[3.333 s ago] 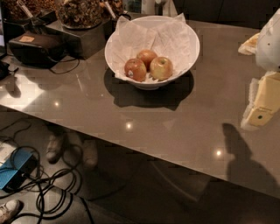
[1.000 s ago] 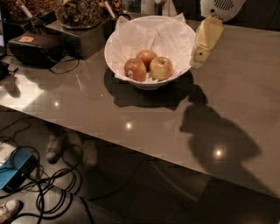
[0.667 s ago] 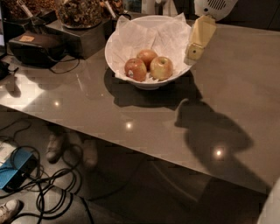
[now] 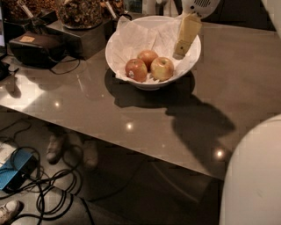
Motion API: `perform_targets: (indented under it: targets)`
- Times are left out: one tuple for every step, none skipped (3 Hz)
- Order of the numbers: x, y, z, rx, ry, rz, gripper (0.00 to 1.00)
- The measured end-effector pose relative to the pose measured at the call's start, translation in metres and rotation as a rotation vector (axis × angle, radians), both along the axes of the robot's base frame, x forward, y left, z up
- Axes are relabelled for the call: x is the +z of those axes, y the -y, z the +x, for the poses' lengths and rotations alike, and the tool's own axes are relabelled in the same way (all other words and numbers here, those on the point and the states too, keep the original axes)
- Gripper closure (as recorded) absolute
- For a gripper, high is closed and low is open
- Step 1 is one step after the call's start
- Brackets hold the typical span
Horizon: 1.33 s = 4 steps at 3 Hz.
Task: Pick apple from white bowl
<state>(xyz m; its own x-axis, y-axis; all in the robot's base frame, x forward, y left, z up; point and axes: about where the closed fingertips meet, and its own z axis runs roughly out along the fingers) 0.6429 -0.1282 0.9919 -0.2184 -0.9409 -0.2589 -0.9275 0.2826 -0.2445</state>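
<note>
The white bowl point(image 4: 131, 44), lined with crumpled white paper, stands on the grey table. Three apples lie in it. The apple point(image 4: 162, 68) is the palest one, yellow-green with a blush, at the front right. A redder apple with a small sticker point(image 4: 136, 70) lies at the front left and an orange-red apple point(image 4: 148, 57) behind them. The gripper point(image 4: 179, 53) hangs over the bowl's right side, its cream fingers pointing down, just above and to the right of the apple and not touching it.
A black box point(image 4: 36, 47) with a cable and dark containers of dried stuff point(image 4: 81, 12) stand at the table's back left. Cables and a blue device point(image 4: 15, 169) lie on the floor. A white robot part point(image 4: 254, 176) fills the lower right corner.
The gripper has moved left from the table's right side to over the bowl, and in the last second stayed at about the same height. The apples have not moved.
</note>
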Motion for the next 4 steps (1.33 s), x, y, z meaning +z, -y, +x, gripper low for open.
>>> perform_targets:
  targets:
    - [-0.004,-0.006,0.01,0.001,-0.007,0.001,0.29]
    - [-0.009,-0.009,0.018,-0.003,-0.017,0.002,0.52]
    - [-0.018,-0.013,0.025,-0.007,-0.034,0.0,0.62]
    - [-0.028,-0.016,0.031,-0.005,-0.055,0.002,0.56]
